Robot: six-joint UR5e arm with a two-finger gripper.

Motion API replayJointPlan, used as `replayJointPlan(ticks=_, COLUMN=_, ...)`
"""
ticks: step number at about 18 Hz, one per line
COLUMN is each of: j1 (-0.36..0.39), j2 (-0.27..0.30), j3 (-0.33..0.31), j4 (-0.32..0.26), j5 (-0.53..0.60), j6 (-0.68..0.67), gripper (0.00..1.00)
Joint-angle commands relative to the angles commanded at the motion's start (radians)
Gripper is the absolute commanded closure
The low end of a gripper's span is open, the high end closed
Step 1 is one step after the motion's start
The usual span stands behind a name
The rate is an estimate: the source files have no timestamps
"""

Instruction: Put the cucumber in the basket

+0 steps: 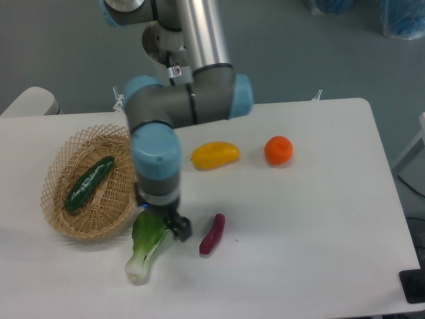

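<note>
Nearest the front edge of the worktop (312, 266): bok choy (147, 244), white stem end pointing at the front edge, leafy end pointing back. Just right of it, a small purple eggplant-like piece (212, 234), lying tilted, clear of the bok choy.

Gripper (166, 224) hangs over the leafy end of the bok choy, between bok choy and purple piece. Only one dark finger (180, 228) shows; the wrist housing covers the rest from this view. Cannot tell how far the jaws are spread. Nothing visible in them.

Left side of the worktop, near the left edge: basket (61, 215), oval wicker, lattice rim. Cucumber (89, 183) lies inside it, flat on the basket floor, running diagonally from front-left to back-right. Well apart from the gripper, nothing touching it but the weave. The basket's right rim sits just beside the arm's wrist and near the bok choy leaves.

Further back, about mid-worktop: a yellow mango-like fruit (215, 155), and to its right an orange (278, 150). The two are apart, with bare table between them.

Arm (189, 106) comes in from the rear edge, grey elbow link running across above the yellow fruit, blue-capped wrist pointing down toward the front. Base column stands behind the rear edge.
</note>
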Motion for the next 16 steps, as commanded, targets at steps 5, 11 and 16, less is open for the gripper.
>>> replayJointPlan(ticks=5, j1=0.083, j2=-0.011, j3=0.005, j4=0.005, j5=0.024, j6=0.180, gripper=0.00)
replayJointPlan(ticks=11, j1=0.120, j2=-0.063, j3=0.086, j4=-0.009, j5=0.115, j6=0.269, gripper=0.00)
replayJointPlan(ticks=16, j1=0.192, j2=-0.107, j3=0.141, j4=-0.008, j5=0.086, j6=0.391, gripper=0.00)
